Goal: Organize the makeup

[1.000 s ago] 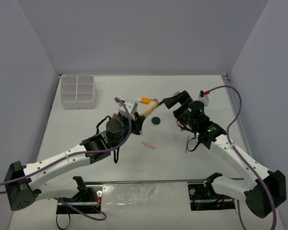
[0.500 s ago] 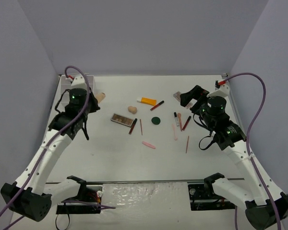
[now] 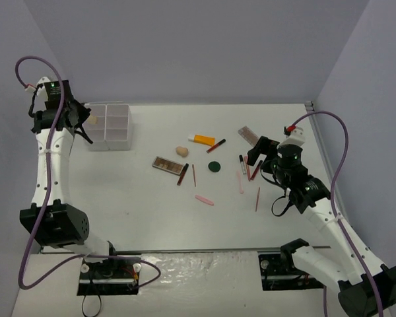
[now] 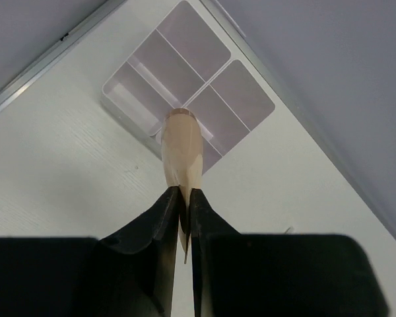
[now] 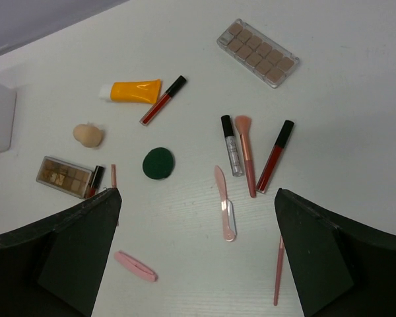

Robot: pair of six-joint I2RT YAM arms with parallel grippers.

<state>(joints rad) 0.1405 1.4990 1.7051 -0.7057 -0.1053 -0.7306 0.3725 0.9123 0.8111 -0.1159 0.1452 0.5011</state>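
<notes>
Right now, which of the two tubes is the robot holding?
The beige tube. It is pinched by its flat end in the left gripper, up near the box. The orange tube lies untouched on the table.

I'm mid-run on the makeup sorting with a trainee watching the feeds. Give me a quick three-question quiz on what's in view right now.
1. True or false: the left hand is shut on a beige tapered plastic tube.
2. Pick one. The right hand is: A) open and holding nothing; B) shut on an orange tube; C) out of view.
3. How many brown rectangular eyeshadow palettes show in the right wrist view?

Key: 1 true; 2 A; 3 two.
</notes>
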